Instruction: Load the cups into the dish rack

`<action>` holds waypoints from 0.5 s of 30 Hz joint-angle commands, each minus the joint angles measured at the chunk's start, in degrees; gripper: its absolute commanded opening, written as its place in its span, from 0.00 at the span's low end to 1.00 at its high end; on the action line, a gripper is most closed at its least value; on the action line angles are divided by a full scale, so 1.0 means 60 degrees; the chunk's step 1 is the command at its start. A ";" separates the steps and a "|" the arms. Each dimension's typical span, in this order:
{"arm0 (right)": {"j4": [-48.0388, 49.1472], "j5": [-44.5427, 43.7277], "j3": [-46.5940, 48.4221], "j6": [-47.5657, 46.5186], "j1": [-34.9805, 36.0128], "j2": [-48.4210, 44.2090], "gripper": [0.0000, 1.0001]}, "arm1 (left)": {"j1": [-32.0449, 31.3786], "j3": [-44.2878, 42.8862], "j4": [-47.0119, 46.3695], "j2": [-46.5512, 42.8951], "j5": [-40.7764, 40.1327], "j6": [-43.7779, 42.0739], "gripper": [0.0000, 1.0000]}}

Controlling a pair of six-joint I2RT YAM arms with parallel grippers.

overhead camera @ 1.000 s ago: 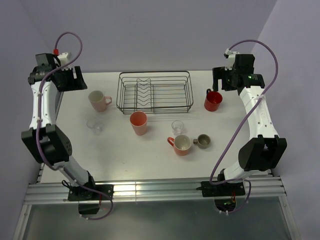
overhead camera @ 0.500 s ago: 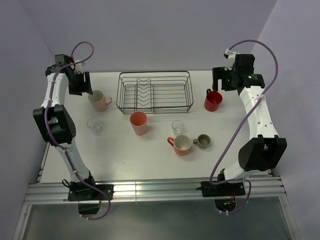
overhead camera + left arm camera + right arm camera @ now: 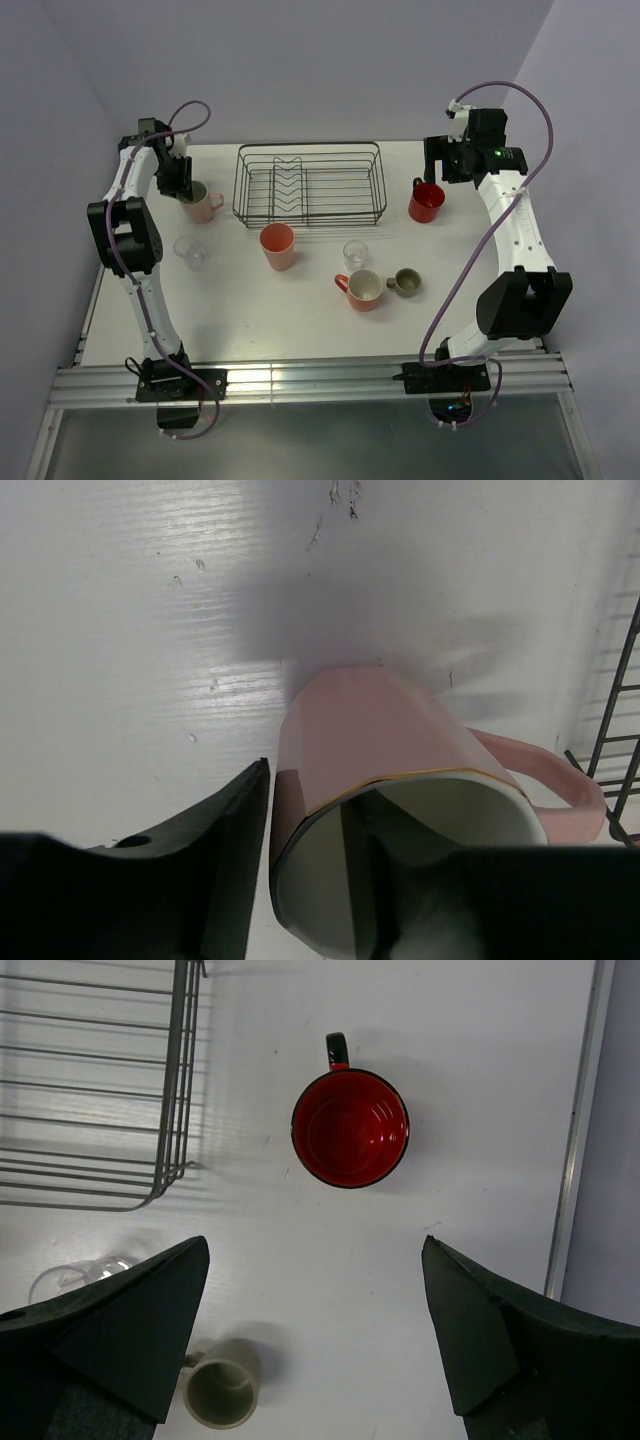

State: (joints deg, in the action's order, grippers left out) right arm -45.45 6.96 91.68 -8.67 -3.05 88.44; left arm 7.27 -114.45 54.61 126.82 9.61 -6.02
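The pale pink mug [image 3: 205,208] stands left of the black wire dish rack [image 3: 308,147]. My left gripper [image 3: 185,185] is open and straddles the mug's near wall. In the left wrist view one finger [image 3: 235,850] is just outside the pink mug [image 3: 370,730] and the other is inside it. My right gripper [image 3: 445,160] is open and empty, held high over the red mug [image 3: 426,201], which shows in the right wrist view [image 3: 350,1128]. The salmon tumbler [image 3: 277,245], orange mug [image 3: 363,289], grey-olive mug [image 3: 406,282] and two clear glasses [image 3: 190,250] [image 3: 356,253] stand on the table.
No cups show inside the rack, and its divider prongs [image 3: 288,180] stand left of its middle. The rack's wires show at the right edge of the left wrist view [image 3: 612,730] and at the upper left of the right wrist view [image 3: 170,1080]. The table's right edge [image 3: 575,1160] is close to the red mug.
My left arm has swung right from the table's far left corner and come down onto the pink mug's rim. The right arm has not moved.
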 commanded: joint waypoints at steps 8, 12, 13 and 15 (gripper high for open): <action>-0.0027 0.0420 0.0467 -0.0035 -0.0063 0.0069 0.93 | -0.0083 -0.0260 -0.0049 -0.0336 0.0083 -0.0300 0.13; 0.0396 0.0466 0.0511 0.0096 -0.0063 -0.0355 0.93 | -0.0112 -0.0436 0.0010 -0.0614 0.0113 -0.0271 0.00; 0.0659 0.0422 0.0555 0.0097 -0.0063 -0.0573 0.93 | -0.0098 -0.0552 0.0024 -0.0760 0.0142 -0.0285 0.00; 0.0807 0.0392 0.0657 0.0024 -0.0063 -0.0751 0.93 | -0.0112 -0.0655 -0.0019 -0.0965 0.0142 -0.0271 0.00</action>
State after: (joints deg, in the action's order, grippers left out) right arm -44.47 8.73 91.90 -8.60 -3.05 88.25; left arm 6.92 -114.50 54.81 126.78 9.02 -7.86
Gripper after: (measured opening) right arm 0.935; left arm 0.177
